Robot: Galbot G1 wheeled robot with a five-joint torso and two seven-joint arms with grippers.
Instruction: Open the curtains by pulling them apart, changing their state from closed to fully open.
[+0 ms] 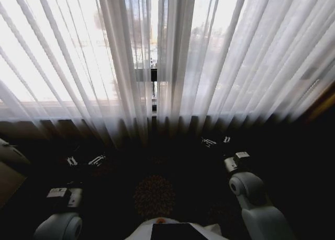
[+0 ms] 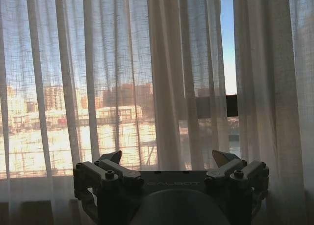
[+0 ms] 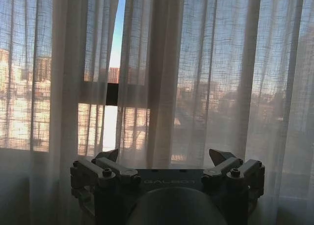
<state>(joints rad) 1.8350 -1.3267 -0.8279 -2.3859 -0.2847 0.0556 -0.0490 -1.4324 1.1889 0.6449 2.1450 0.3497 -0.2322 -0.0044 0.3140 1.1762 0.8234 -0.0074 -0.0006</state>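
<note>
Your curtains [image 1: 172, 51] hang straight ahead, pleats running vertically, parted only by a narrow gap at centre. Left pincer [image 1: 84, 160] sits left of that gap, right pincer [image 1: 217, 141] right of it and nearer the fabric; both released, short of touching.

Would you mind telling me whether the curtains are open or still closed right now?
Nearly closed: the curtains hang across the window, with a narrow gap at the middle showing the dark frame bar and sky.
</note>
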